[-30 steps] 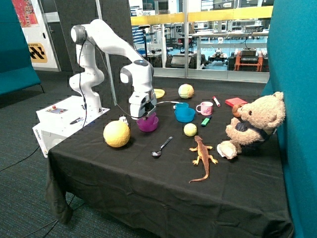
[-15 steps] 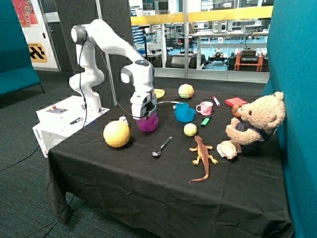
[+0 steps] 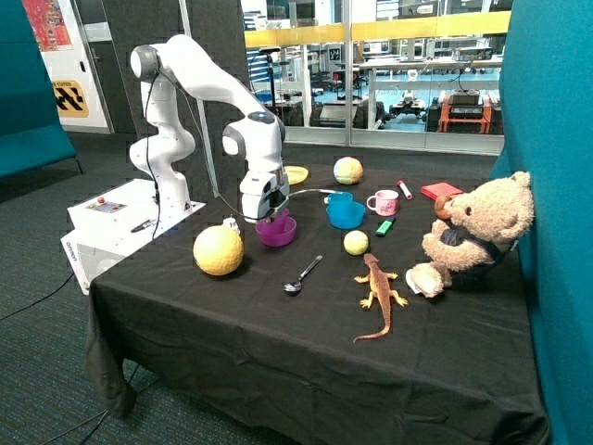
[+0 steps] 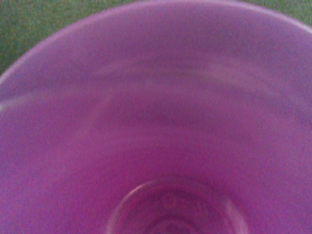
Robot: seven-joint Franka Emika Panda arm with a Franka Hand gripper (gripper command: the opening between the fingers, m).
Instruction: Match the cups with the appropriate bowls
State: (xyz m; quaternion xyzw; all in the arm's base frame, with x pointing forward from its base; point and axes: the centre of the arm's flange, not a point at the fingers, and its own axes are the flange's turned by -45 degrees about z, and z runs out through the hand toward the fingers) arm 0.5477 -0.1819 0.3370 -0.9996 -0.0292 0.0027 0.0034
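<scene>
Two shallow round plastic bowls sit toward the far half of the black-clothed table [image 3: 278, 362]. One, a purple-magenta bowl [image 3: 276, 231], lies directly under the white Franka arm [image 3: 199, 79]; the arm's two-finger gripper [image 3: 266, 215] hangs right at this bowl's rim, on the side facing the arm's base. Whether the pincer is apart, together, or clamped on anything cannot be told, since its tips are hidden against the bowl. From the wrist, the bowl's purple inside [image 4: 156, 122] fills nearly everything, with a translucent purple round shape [image 4: 173, 207] low in the picture; whether it is part of the bowl itself or something in or above the bowl is unclear.

Nearer the middle of the far edge, a bright blue bowl [image 3: 346, 216] holds a teal-blue plastic tumbler [image 3: 339, 198] standing upright in it. Just beside that bowl is a white-and-pink handled mug [image 3: 382, 202].

Nearer the table's arm-side edge rests a large yellow ball [image 3: 218, 250], just beside the purple-magenta bowl. A metal spoon [image 3: 302, 275] lies near the table's middle, with a small yellow-green ball [image 3: 356, 242] and an orange toy lizard [image 3: 380, 291] beyond it. A tan teddy bear [image 3: 477, 232] sits at the edge against the teal wall.
</scene>
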